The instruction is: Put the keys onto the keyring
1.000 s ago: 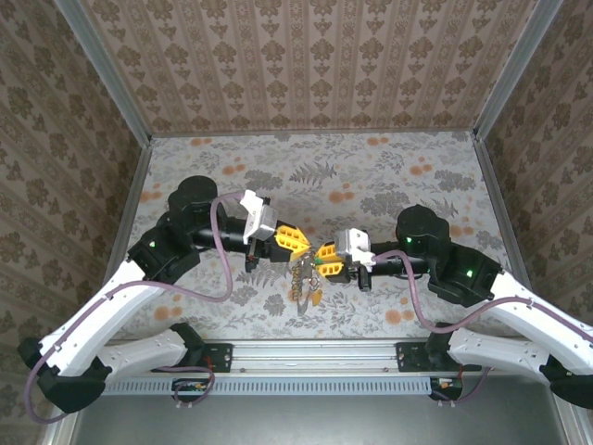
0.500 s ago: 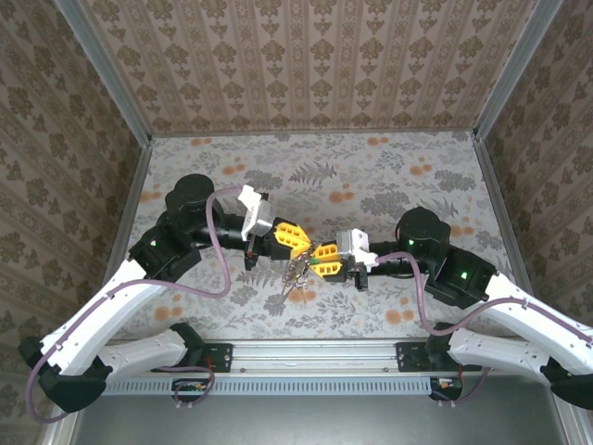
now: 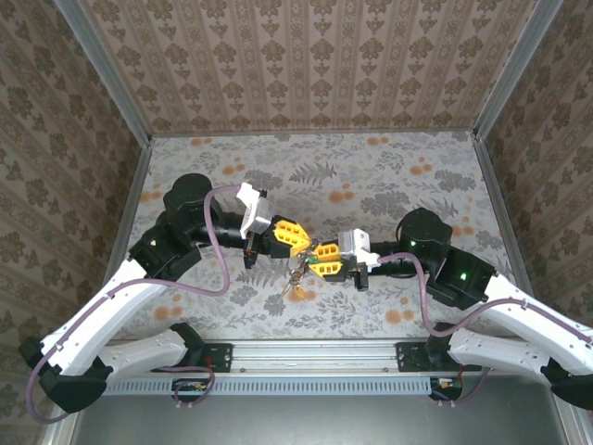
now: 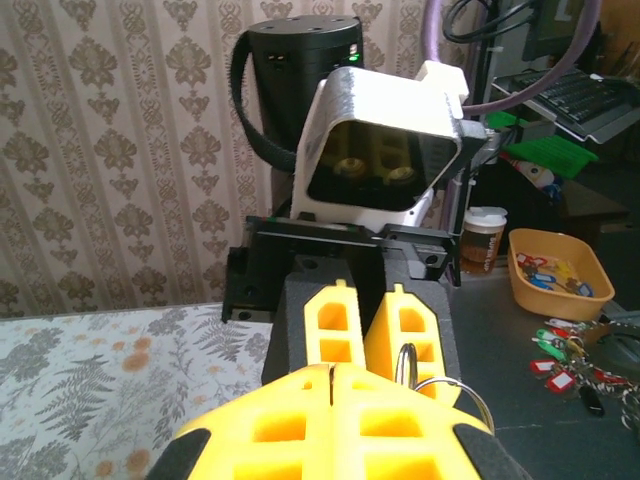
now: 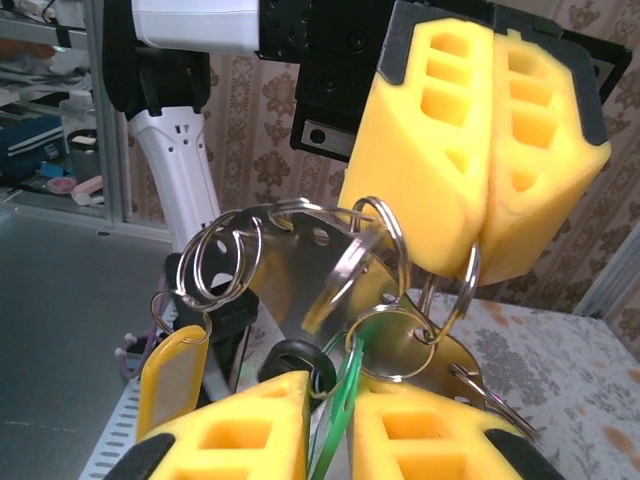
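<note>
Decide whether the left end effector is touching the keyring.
Touching. The right wrist view shows the left end effector pinching a ring of the keyring between its shut fingers.

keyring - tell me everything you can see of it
The keyring is a bunch of linked shiny metal split rings with a flat holed metal plate and a hanging yellow tag. It hangs in the air between the grippers: the left gripper pinches one ring, the right gripper grips a green plastic tab among the rings.
</note>
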